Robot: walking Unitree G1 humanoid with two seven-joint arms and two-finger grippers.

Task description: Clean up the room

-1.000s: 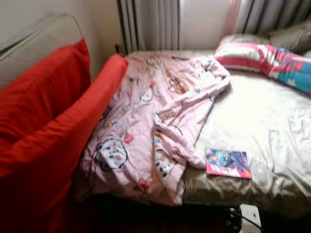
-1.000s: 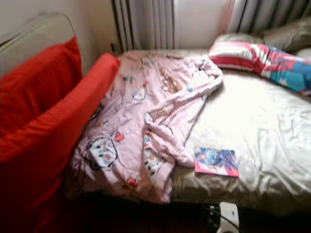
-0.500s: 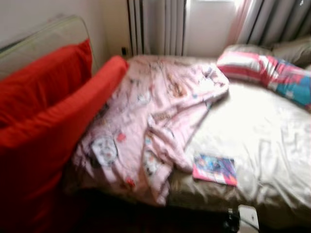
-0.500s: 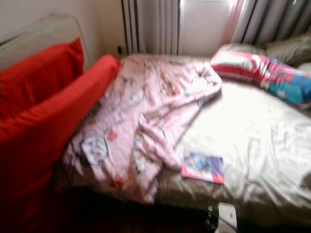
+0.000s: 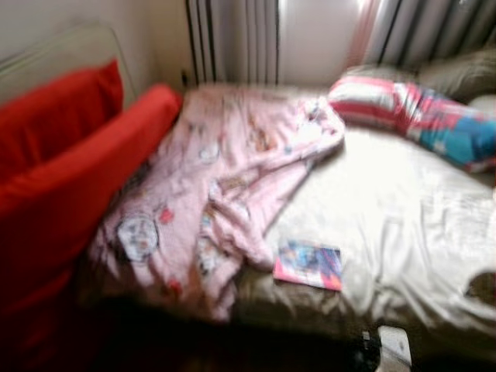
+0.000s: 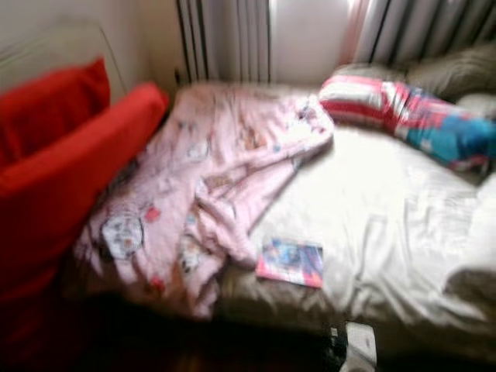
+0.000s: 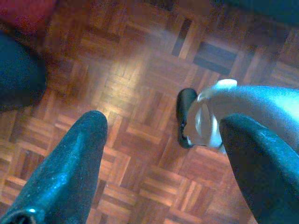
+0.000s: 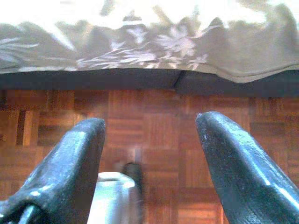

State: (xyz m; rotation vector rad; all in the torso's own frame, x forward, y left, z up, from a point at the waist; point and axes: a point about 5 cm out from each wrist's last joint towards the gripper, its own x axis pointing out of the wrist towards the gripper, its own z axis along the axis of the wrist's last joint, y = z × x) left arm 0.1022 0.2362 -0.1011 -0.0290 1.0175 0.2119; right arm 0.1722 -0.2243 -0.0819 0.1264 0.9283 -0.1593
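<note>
Book (image 5: 308, 264): flat near the bed (image 5: 403, 209) front edge, just right of the pink blanket (image 5: 225, 178). Left gripper (image 7: 163, 154) and right gripper (image 8: 149, 154): low over parquet, fingers spread, empty; book lies up and ahead, likely nearer the right arm

Both eye views are blurred, so the book's (image 5: 308, 264) cover and blanket's (image 5: 225, 182) prints stay unreadable.

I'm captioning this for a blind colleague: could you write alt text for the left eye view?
A crumpled pink cartoon-print blanket lies across the left of a beige-sheeted bed, beside a colourful book near the front edge. A red cushion stands left, a striped pillow at the back.
</note>
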